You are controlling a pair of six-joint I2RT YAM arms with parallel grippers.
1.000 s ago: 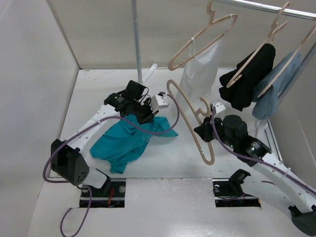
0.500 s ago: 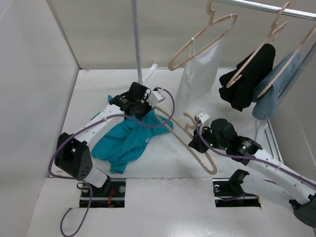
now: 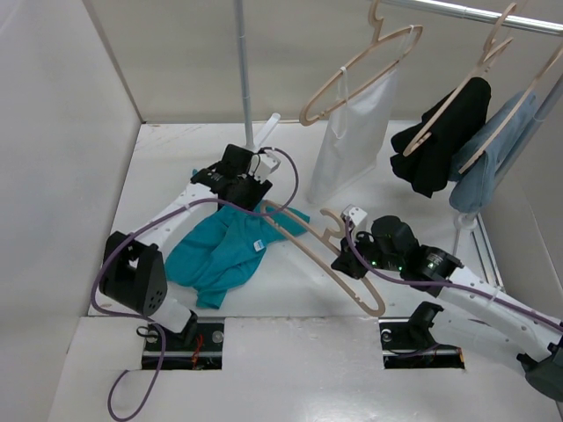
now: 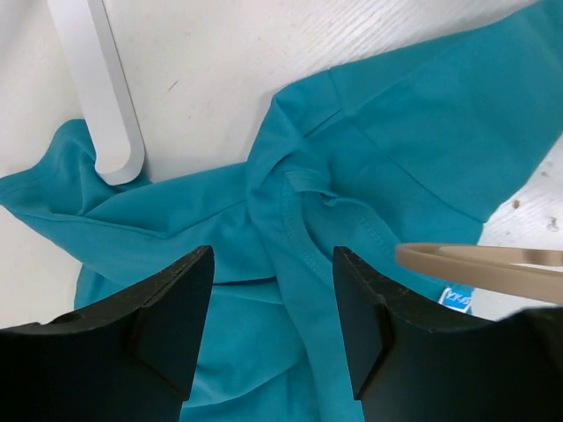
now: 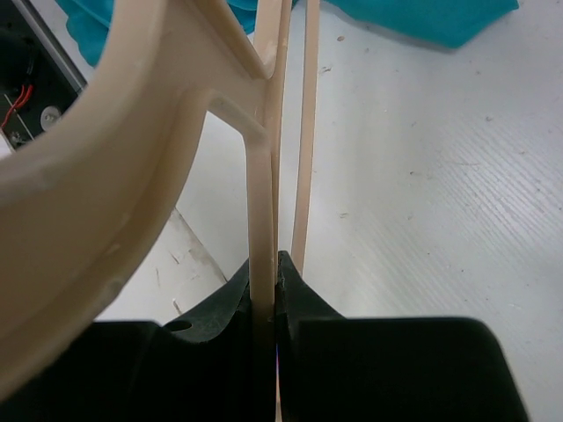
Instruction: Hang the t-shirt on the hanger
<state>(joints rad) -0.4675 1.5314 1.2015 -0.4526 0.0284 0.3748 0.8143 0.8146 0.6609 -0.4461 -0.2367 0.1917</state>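
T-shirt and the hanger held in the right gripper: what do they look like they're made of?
The t-shirt looks like soft knit fabric, probably cotton jersey, in matte teal. It wrinkles and folds loosely and has stitched hems. The hanger looks like moulded plastic, pale beige and smooth, with a slight sheen and rounded joints. Painted wood cannot be ruled out.

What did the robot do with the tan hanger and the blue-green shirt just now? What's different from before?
The right fingers swung the hanger down and left until its tip reached the t-shirt. The left fingers opened and let go of the t-shirt, which settled flatter. The right fingers still pinch the hanger, and the clothes on the rail hang as before.
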